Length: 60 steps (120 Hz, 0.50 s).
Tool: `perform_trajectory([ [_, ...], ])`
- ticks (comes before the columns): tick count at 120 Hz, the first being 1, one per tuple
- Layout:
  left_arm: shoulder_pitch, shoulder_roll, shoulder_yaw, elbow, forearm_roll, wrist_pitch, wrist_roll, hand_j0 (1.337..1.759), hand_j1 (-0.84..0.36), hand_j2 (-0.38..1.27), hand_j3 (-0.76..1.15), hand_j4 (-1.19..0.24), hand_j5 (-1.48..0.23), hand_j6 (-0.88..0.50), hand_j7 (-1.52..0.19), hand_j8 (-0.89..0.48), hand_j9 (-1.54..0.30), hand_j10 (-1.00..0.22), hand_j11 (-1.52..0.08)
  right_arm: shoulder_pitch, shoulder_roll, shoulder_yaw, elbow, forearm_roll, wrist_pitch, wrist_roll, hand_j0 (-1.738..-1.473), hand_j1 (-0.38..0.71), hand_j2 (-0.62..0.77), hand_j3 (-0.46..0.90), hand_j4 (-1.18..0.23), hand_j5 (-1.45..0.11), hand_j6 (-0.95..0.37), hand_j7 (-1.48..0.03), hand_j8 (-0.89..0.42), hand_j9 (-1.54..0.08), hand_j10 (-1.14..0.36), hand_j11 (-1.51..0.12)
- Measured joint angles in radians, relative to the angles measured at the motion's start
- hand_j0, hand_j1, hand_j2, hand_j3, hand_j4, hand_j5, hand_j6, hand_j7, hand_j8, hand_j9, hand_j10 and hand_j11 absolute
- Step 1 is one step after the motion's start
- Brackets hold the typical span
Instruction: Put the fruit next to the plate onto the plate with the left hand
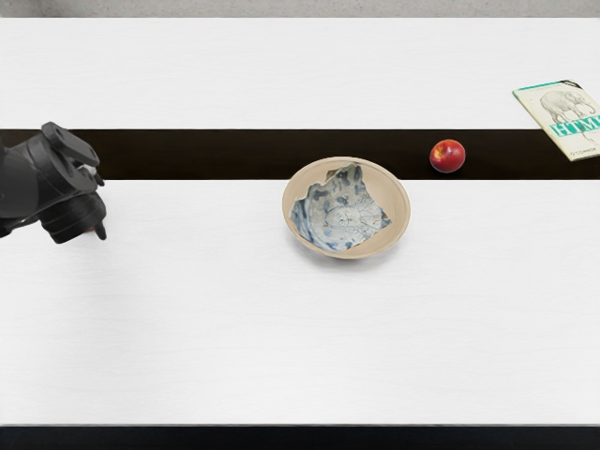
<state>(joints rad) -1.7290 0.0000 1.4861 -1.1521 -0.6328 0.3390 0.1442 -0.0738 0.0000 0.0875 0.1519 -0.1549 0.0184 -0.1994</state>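
From where I stand, the left robot hand [67,192] hangs at the far left edge of the bench [281,328], its black arm coming in from that side. It sits low over the white surface, just where the pale top meets a dark strip [187,155] that runs the whole width of the bench. The hand reads as one dark, bunched mass, and I cannot tell whether it is open or closed; it touches none of the things laid out here. Well apart from it, near the middle of the bench, sits the plate [398,211], a shallow beige dish with a blue and white patterned patch across its inside, its far rim reaching into the dark strip. Nothing rests on it. Just beyond the plate to the right, close to its rim but not touching, a red apple [447,156] sits on the dark strip. Further right, at the bench's edge, lies a book [562,117] with a teal-trimmed cover, turned at an angle and partly cut off from view.
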Motion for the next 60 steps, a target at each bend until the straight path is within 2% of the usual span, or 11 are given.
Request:
perform_trajectory([
  [60,0.016,0.000,0.027,0.007,0.000,0.000,0.000,1.658,-0.04,0.07,0.00,-0.32,-0.42,-0.32,-0.42,-0.32,-0.42,-0.32,-0.42,0.000,0.000,0.000,0.000,0.000,0.000,0.000,-1.658,-0.32,0.00,0.00,-0.02,-0.03,-0.02,-0.03,-0.02,-0.03,-0.02,-0.03],
])
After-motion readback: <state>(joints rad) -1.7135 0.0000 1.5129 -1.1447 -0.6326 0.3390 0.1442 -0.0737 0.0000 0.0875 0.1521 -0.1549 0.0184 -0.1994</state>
